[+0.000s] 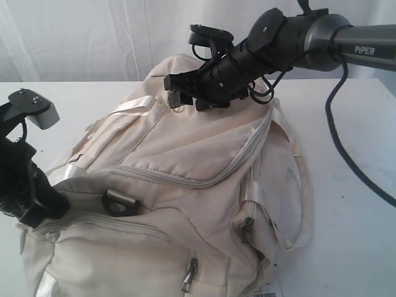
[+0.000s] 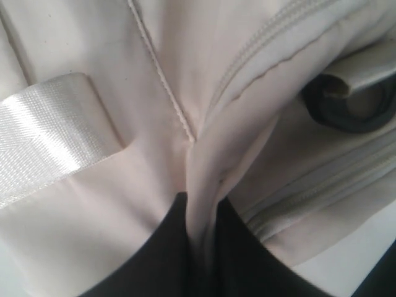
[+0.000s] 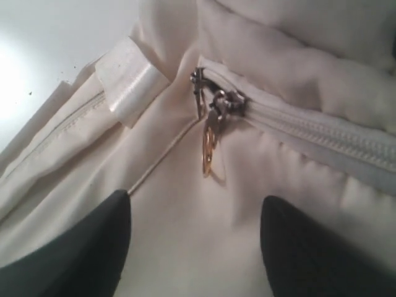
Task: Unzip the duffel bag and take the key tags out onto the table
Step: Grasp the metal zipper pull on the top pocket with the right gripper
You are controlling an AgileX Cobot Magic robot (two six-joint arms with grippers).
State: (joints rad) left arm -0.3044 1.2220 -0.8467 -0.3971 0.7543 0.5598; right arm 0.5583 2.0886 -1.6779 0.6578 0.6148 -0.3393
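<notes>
Where your duffel bag (image 1: 185, 179) lies: on the white table (image 1: 352, 204), filling the middle and lower part of the exterior view.
Left gripper (image 2: 199, 247): clenched on a raised fold of the bag's cream fabric, near the black D-ring (image 2: 349, 105), with a shiny webbing strap (image 2: 43, 142) off to its other side.
Right gripper (image 3: 197, 247): fingers spread with nothing between them, held over the bag's top close to a zip slider (image 3: 221, 102) that carries a gold ring pull (image 3: 208, 148).
Zip: teeth meshed along the stretch you can see past the slider.
Writing: "PiPER" on the right arm (image 1: 365, 49).
Label: a white barcode label (image 1: 266, 293) at the bag's lower edge; its print is too small for you to read.
</notes>
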